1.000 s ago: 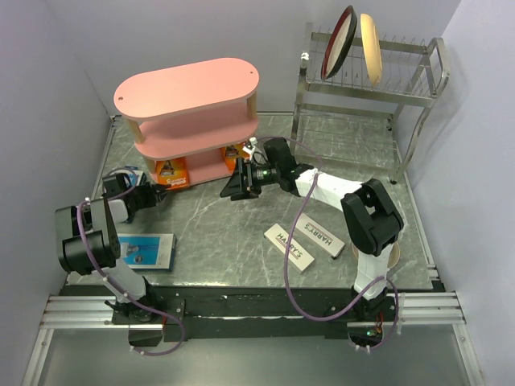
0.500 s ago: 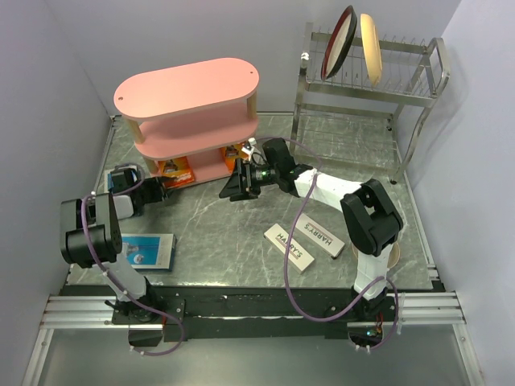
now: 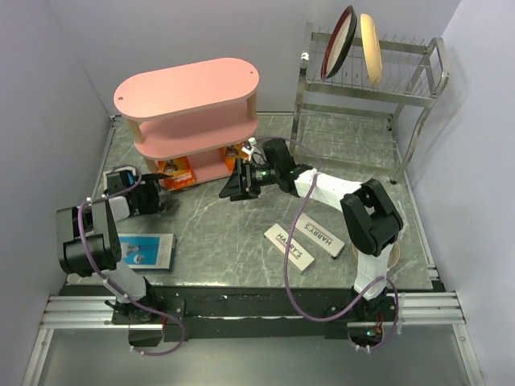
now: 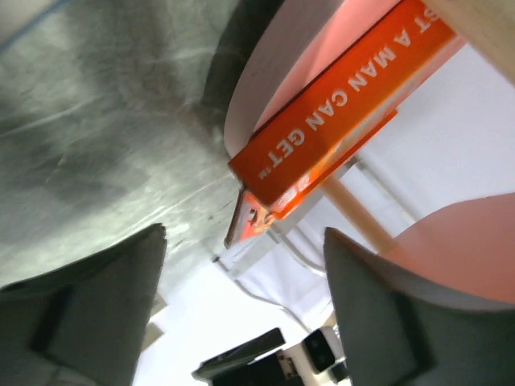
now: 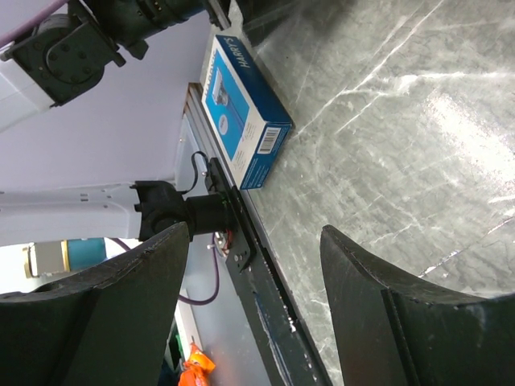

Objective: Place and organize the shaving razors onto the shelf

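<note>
1. Status: my left claw (image 3: pixel 165 199) stands open and empty. Its fingers are spread just short of the orange pack (image 4: pixel 338 104), touching nothing.
2. Location: that pack lies on the bottom tier of the pink shelf (image 3: pixel 185 92), with one end at the tier's rim.
3. Procedure: I should back out straight and level over the counter (image 3: pixel 217 233) so neither finger snags that end.
4. Clearance: my right claw (image 3: pixel 232 190), also open and empty, hovers by the shelf's right end; I should keep clear of it.
5. Remaining: the blue-and-white pack (image 3: pixel 147 250) and the white boxes (image 3: pixel 310 241) lie on the counter.
</note>
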`<state>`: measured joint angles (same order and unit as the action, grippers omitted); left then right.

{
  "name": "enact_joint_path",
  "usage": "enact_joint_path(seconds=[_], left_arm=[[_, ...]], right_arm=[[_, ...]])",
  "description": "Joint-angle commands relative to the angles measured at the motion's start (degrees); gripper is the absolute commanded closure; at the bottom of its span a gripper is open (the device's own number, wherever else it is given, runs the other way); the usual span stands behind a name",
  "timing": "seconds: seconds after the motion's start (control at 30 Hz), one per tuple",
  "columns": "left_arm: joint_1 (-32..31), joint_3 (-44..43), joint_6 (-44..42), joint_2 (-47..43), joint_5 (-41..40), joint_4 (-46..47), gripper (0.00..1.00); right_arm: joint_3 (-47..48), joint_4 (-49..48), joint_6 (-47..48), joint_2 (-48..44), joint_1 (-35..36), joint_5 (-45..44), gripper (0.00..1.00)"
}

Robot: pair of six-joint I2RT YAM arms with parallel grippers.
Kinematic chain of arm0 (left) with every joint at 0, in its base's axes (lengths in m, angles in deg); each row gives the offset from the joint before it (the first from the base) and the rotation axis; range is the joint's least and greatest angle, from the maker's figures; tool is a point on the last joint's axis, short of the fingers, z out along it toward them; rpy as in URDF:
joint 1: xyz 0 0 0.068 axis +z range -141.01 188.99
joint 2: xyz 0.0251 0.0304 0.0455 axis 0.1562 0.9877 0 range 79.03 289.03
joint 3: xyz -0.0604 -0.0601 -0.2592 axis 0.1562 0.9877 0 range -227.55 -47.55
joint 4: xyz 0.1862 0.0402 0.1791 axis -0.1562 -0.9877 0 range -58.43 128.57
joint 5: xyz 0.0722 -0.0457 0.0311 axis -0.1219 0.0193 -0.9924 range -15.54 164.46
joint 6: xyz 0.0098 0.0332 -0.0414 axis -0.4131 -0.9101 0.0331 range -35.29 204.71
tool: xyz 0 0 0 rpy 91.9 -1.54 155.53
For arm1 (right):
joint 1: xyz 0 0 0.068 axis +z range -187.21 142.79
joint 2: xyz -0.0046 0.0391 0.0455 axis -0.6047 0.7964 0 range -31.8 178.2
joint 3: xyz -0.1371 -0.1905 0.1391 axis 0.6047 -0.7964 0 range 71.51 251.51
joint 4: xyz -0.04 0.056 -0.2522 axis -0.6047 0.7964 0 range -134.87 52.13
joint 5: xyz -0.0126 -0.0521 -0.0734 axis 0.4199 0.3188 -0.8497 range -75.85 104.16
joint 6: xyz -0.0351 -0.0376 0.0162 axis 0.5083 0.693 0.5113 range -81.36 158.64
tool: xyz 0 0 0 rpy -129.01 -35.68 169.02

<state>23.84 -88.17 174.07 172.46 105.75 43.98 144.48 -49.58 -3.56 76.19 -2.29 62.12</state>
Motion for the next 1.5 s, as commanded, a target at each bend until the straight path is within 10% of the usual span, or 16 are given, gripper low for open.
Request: enact_joint_path(seconds=[0.0, 0.23, 0.53, 0.7, 0.9, 1.03, 1.17, 1.47], left_arm=[[2.1, -1.5, -11.4, -5.9, 5.1, -7.1, 0.02], [8.9, -4.1, -38.3, -13.2, 5.5, -35.4, 0.0], [21.6, -22.5, -74.1, -16.2, -16.4, -61.1, 0.01], [26.5, -31.9, -77.2, -8.0, -9.7, -68.8, 0.05], [25.1, -36.1, -80.4, -4.9, -1.9, -70.5, 0.11], [11.7, -44.8, -80.9, -6.6, -4.4, -68.7, 0.1], [0.8, -53.8, -90.2, -7.4, -24.1, -68.1, 0.09], [10.8, -29.5, -116.7, -16.8, -31.1, -62.5, 0.28]], right_arm=[[0.2, -1.4, 1.9, -3.0, -1.0, 1.0, 0.26], [-1.9, -0.9, 4.7, -5.3, -3.4, 1.7, 0.26], [-0.3, 10.7, 24.5, -12.1, -1.8, -7.7, 0.27], [-1.9, 11.0, 24.8, -14.5, -0.2, -6.0, 0.27], [-1.2, 18.3, 28.8, -18.4, 1.2, -5.0, 0.27], [-1.6, 23.4, 33.9, -21.8, 1.7, -6.8, 0.27], [-2.3, 26.9, 38.8, -23.5, 1.6, -10.4, 0.27], [-4.9, 25.2, 39.1, -26.6, 1.5, -12.9, 0.26]])
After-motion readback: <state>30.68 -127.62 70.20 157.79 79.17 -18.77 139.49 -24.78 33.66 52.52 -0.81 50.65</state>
